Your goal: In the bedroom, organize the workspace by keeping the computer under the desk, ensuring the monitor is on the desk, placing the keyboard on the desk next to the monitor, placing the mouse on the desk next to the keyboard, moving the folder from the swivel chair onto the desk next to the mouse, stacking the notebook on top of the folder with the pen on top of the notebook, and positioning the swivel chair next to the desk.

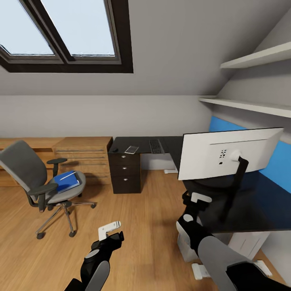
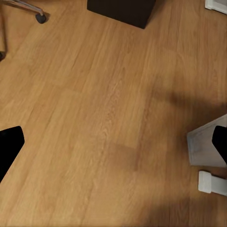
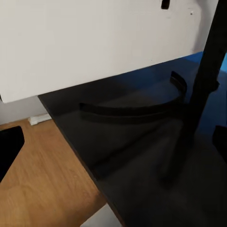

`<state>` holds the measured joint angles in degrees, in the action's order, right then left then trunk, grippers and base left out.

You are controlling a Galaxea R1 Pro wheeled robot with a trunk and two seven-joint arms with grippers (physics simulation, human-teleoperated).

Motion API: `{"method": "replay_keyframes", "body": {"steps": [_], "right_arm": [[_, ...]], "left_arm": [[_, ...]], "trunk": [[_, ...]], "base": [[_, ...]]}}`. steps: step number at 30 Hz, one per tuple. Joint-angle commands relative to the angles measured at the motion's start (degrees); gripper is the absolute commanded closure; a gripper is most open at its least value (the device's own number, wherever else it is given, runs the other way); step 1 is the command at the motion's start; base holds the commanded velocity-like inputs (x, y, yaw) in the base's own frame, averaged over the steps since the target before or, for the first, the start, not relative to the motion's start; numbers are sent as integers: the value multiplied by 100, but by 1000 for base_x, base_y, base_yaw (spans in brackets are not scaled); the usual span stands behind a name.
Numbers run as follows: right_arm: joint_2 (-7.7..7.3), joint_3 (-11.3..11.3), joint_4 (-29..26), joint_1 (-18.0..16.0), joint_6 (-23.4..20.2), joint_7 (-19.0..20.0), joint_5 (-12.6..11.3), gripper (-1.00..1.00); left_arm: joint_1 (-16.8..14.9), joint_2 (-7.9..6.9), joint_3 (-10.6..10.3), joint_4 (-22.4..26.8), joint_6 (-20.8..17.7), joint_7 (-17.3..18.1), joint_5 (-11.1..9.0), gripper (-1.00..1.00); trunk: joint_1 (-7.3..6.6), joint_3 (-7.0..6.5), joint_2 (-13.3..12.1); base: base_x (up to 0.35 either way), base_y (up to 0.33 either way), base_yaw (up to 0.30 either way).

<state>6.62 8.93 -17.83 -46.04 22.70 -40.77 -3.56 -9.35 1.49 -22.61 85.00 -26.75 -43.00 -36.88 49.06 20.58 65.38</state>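
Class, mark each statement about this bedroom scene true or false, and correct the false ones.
1. The folder lies on the seat of the swivel chair. True.
2. The monitor stands on the floor. False: it stands on the desk, white back toward the camera.
3. The keyboard is on the desk. True.
4. The right tool grips the monitor's stand. False: it is near the desk edge, its fingers apart and holding nothing.
5. The notebook sits on top of the folder. False: it lies on the desk, left of the keyboard.
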Motion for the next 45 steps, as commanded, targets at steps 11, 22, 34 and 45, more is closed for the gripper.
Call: {"method": "replay_keyframes", "body": {"steps": [11, 22, 34, 45], "right_arm": [[322, 40, 50, 174, 32, -1653, 1417, -100], [292, 29, 57, 183, 37, -1678, 1465, -100], [296, 30, 69, 183, 40, -1662, 1463, -100], [294, 30, 69, 183, 41, -1662, 1463, -100]], "left_arm": [[-5, 4, -8, 8, 0, -63, -21, -100], [-4, 1, -255, 23, 68, -66, -17, -100], [-5, -1, -296, 16, 82, -77, -12, -100], [-3, -4, -288, 16, 82, -77, -16, -100]], "trunk": [[0, 7, 5], [-87, -65, -156], [-351, -280, -637], [-593, -478, -1078]], "base": [[126, 58, 0], [54, 11, 0], [0, 0, 0], [27, 0, 0]]}}
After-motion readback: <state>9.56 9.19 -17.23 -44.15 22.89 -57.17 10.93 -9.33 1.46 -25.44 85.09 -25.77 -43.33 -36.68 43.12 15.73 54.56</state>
